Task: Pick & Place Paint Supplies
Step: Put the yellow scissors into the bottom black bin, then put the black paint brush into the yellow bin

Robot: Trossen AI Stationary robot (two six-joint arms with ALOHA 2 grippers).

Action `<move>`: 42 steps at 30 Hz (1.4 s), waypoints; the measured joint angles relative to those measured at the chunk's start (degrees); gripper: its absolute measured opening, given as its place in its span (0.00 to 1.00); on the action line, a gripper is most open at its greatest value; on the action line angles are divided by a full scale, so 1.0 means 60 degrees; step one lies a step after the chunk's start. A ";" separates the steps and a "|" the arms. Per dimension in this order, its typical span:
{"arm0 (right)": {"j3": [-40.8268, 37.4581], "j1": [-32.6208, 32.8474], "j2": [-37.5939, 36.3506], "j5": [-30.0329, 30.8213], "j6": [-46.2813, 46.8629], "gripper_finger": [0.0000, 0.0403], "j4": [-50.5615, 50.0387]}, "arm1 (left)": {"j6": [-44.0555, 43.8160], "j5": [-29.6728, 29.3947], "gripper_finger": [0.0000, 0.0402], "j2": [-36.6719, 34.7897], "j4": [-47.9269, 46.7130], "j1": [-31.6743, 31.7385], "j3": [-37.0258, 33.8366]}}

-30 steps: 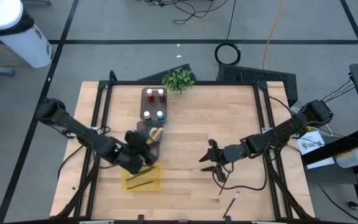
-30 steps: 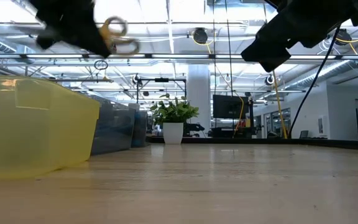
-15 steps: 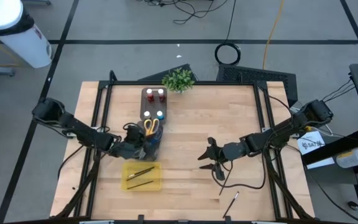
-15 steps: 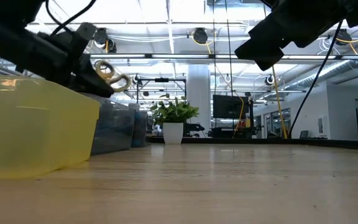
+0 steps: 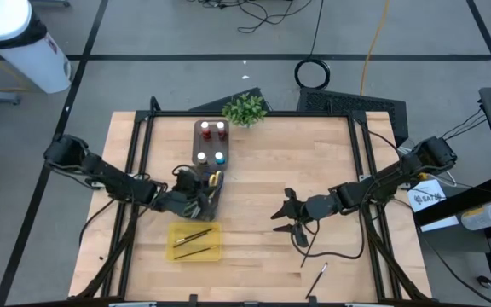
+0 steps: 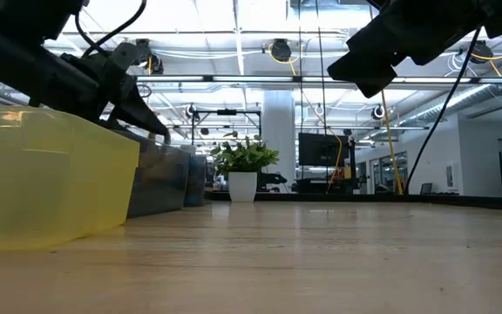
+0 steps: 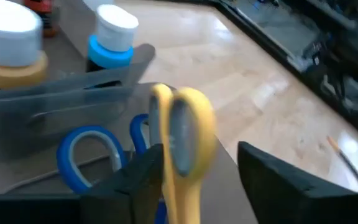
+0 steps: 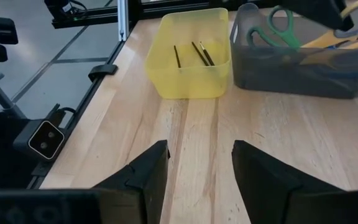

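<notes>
My left gripper [image 5: 207,189] is down in the near compartment of the dark grey organiser tray [image 5: 196,141], and its fingers stand apart. The yellow-handled scissors [image 7: 182,130] stand between those fingers, handles up. Blue-handled scissors [image 7: 82,152] and green-handled scissors [image 8: 278,31] lie in the same compartment. Paint bottles [image 5: 219,158] stand in the far compartments. Three thin dark brushes [image 5: 193,243] lie in the yellow tray [image 5: 173,230]. Another brush [image 5: 318,275] lies on the table near the near edge. My right gripper [image 5: 281,211] hangs open over mid-table. My left gripper comes slanting down from the table's left side. The yellow scissors' shank [image 7: 178,199] lies against the inner side of one finger [image 7: 143,180]; the other finger [image 7: 272,180] stands clear of it. The blades are hidden down in the compartment.
A small potted plant [image 5: 244,108] stands at the far edge, beyond the organiser. A dark cable [image 5: 331,256] loops on the table below my right arm. Bare wood lies between the two trays and my right gripper.
My left gripper has moved from above the yellow tray toward the far edge and gone down into the organiser's near compartment. The yellow scissors, carried high a second ago, now stand low in that compartment with only the handles showing.
</notes>
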 joint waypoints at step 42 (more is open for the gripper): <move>-0.0022 0.5499 0.2618 -0.0652 0.1969 0.01 -0.0786 | 0.4427 0.1105 0.68 -0.2739 0.2144 -0.0864 0.0015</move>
